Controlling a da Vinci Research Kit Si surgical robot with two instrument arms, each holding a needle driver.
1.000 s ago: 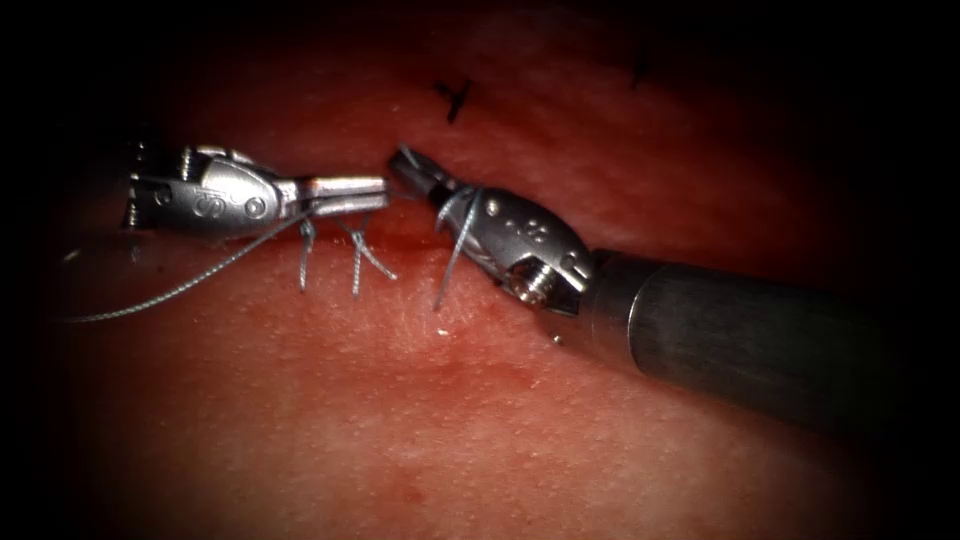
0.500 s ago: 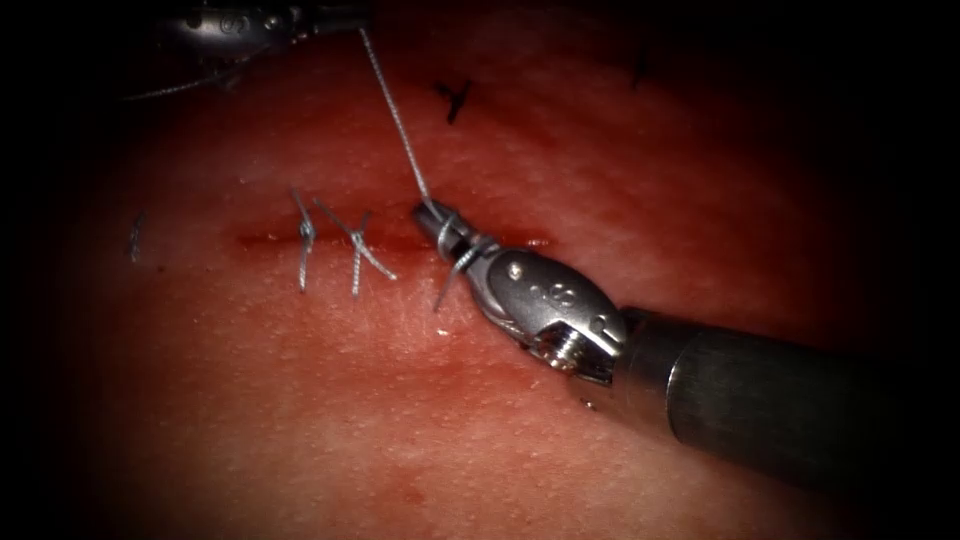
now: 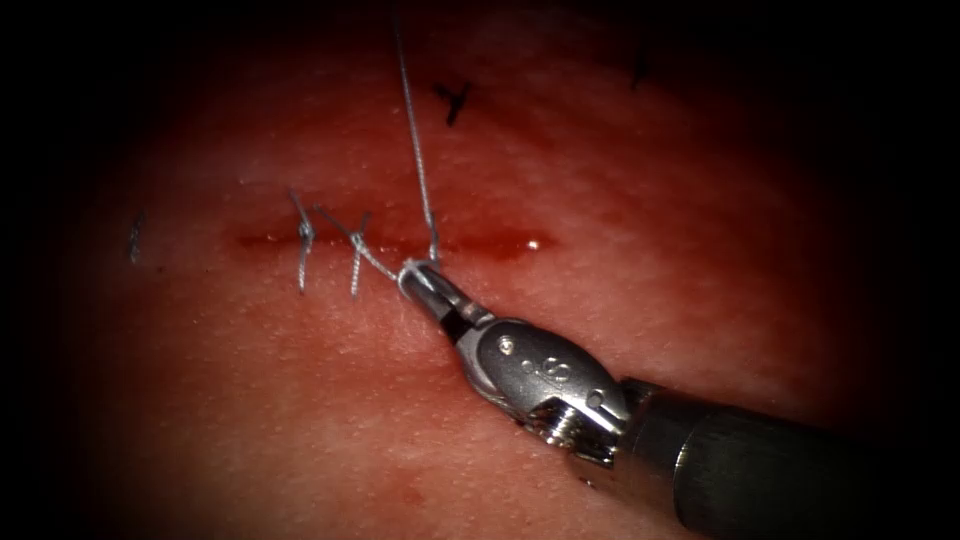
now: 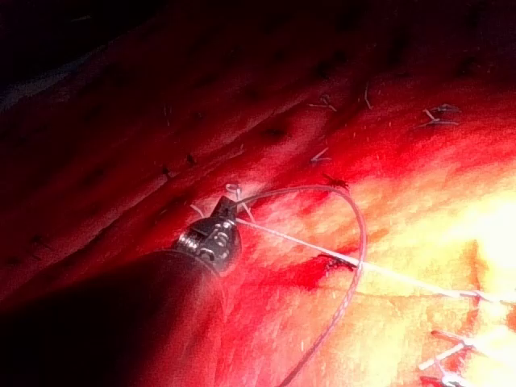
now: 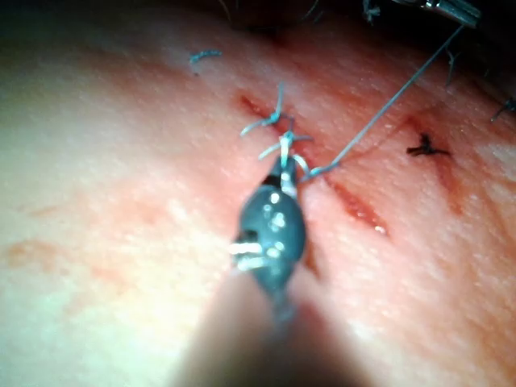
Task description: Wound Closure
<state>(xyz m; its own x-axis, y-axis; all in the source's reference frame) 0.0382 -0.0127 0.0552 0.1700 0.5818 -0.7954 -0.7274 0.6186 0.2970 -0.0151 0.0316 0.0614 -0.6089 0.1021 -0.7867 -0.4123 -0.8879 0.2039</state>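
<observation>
Pinching thread [image 3: 418,165] at the cut [image 3: 480,243], right tool [image 3: 420,282] jaws; stamped "S" legible on it.

My endoscope looks down on the cut [image 3: 400,240] from above and in front, close in. My right wrist cam looks along its shaft at the right claw [image 5: 284,173], very near. Left wrist cam sits close too. All three share the cut and thread [image 3: 415,150].

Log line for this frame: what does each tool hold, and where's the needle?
right tool: shut on thread at the cut | left tool: holds the taut thread | needle: unseen | tied stitches left of right tool
</observation>
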